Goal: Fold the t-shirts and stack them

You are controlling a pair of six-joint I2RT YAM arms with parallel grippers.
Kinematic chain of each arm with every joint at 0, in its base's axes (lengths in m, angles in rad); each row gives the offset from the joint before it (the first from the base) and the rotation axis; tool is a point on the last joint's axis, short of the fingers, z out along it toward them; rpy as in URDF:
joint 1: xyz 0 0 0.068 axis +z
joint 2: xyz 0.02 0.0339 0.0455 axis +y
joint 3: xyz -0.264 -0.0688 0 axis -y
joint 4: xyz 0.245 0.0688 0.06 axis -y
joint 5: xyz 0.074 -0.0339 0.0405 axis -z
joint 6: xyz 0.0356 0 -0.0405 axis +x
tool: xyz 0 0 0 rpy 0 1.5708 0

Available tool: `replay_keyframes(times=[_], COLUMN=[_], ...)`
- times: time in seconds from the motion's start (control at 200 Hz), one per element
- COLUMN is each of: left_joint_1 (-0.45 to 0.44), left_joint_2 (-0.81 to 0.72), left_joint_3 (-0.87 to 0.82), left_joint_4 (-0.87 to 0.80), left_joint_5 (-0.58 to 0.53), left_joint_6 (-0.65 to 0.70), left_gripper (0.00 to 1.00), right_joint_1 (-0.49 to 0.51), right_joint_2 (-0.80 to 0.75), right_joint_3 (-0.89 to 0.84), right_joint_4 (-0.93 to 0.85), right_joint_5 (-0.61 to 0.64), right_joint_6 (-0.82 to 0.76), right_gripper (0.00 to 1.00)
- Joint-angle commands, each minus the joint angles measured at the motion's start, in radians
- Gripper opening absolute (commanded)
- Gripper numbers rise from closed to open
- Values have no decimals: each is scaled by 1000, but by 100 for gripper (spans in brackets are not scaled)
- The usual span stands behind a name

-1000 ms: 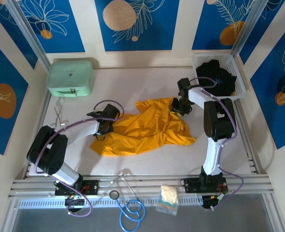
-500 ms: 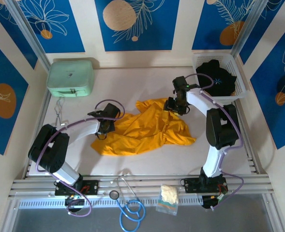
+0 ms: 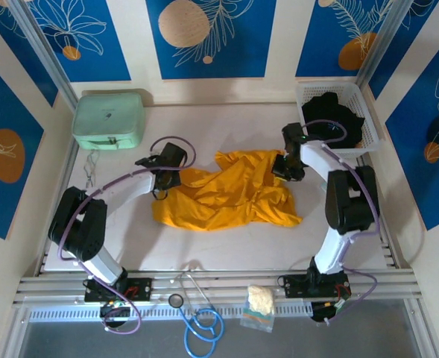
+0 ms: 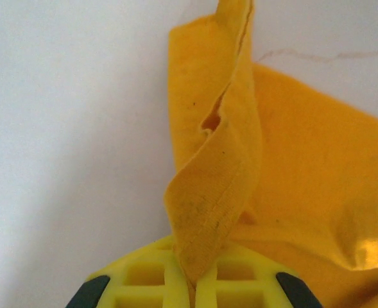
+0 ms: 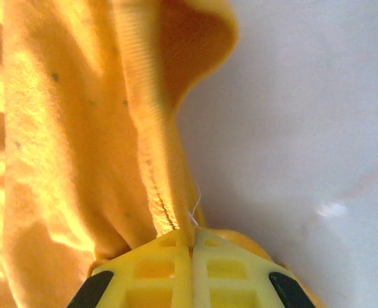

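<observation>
Right end effector (image 5: pixel 192 247) has reclamped; it and left end effector (image 4: pixel 192 282) grip the plain orange-yellow cloth t-shirt (image 3: pixel 226 198) between them; pull apart evenly.

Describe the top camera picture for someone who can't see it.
Two grippers pinch a crumpled orange-yellow t-shirt on a white table: left gripper at its left edge, right gripper at its far right corner. A black t-shirt sits in a white basket.
</observation>
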Motion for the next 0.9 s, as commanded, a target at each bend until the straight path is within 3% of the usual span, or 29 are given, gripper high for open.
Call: replay_keyframes(times=[0.0,0.22,0.425,0.585,0.635,0.791,0.896], left_joint_1=[26,51,65,65,63,62,61], left_joint_2=[18,0,-7,-36,-53,-115,-150], left_joint_3=[73,93,2,-96,-124,-174,-158], left_joint_4=[-46,-72,-64,-53,-47,-36,-52], left_joint_5=[-34,-69,-63,-41,-25,11,11], left_joint_6=[57,73,20,-50,-66,-84,-76], left_gripper=[0,0,0,0,0,46,65], right_joint_1=[-44,-140,-243,-232,-196,-2,113], right_joint_2=[-116,-265,-276,-275,-277,-257,-170], right_joint_3=[-82,-265,-350,-338,-300,-103,56], right_joint_4=[-17,-4,16,-10,-48,-162,-162], right_joint_5=[18,18,-16,-36,-27,34,4], right_joint_6=[5,19,9,-8,-27,-102,-159], right_gripper=[0,0,0,0,7,37,53])
